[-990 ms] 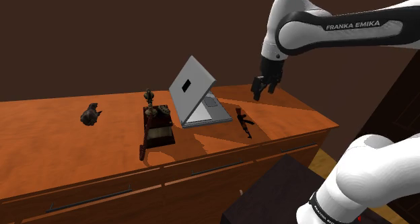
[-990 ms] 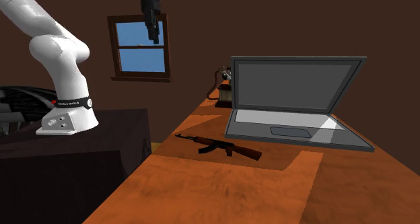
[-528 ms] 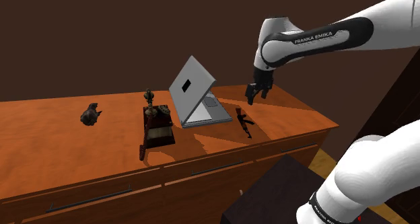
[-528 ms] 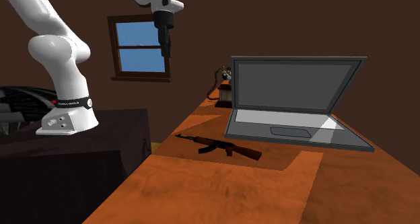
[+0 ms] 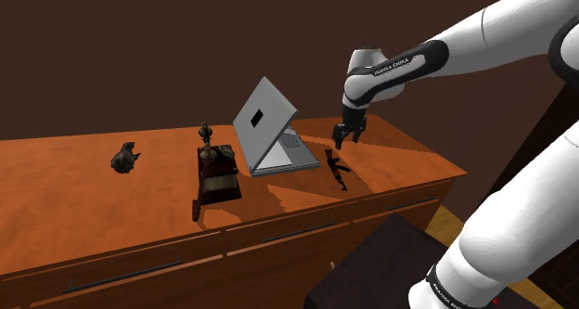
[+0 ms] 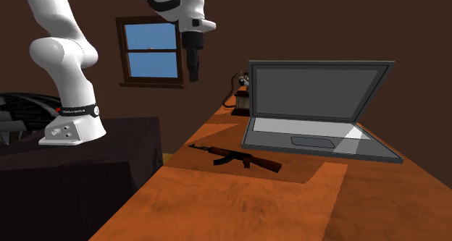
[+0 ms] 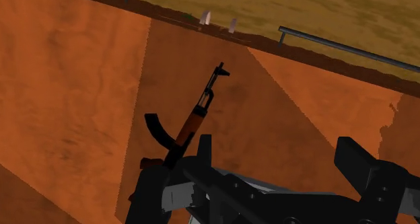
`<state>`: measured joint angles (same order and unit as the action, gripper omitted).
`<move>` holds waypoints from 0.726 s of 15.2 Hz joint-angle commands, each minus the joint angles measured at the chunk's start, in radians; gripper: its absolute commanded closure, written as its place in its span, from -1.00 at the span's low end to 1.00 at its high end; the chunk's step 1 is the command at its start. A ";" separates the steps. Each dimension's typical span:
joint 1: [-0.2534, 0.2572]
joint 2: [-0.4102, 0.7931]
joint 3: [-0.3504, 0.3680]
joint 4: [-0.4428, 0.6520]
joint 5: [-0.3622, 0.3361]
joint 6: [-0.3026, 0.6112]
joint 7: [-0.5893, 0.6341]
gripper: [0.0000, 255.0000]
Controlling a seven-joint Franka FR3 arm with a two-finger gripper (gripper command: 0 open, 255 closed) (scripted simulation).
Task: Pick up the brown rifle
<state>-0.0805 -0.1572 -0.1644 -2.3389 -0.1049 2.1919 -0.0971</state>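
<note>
Rifle: brown rifle [image 5: 335, 168] [image 6: 235, 155] [image 7: 195, 118] with black barrel and curved magazine, lying flat just beside the laptop's base, on the side toward the robot's stand.
Gripper: black gripper [image 5: 341, 135] [image 6: 193, 69] [image 7: 279, 155] in the air above the rifle and beside the laptop, fingers spread apart, gripping nothing, clear of the rifle.
Laptop: open laptop [image 5: 274, 131] [image 6: 315, 106], lid raised.
Cabinet top: orange-brown wooden top [image 5: 74, 196] bearing the laptop and rifle.
Drawers: closed drawers [image 5: 278, 251] with dark bar handles below the laptop; their contents are hidden.
Other things: dark boxy object [image 5: 215, 171] on the laptop's far side from the rifle; small dark figure [image 5: 125, 157] farther beyond it.
</note>
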 commanded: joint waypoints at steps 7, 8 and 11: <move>-0.044 0.317 -0.048 0.179 0.095 0.118 -0.120 -1.00; -0.052 0.356 -0.049 0.206 0.110 0.127 -0.135 -1.00; -0.082 0.473 -0.048 0.295 0.152 0.145 -0.177 -1.00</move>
<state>-0.1535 0.2730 -0.2135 -2.0856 0.0318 2.3388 -0.2617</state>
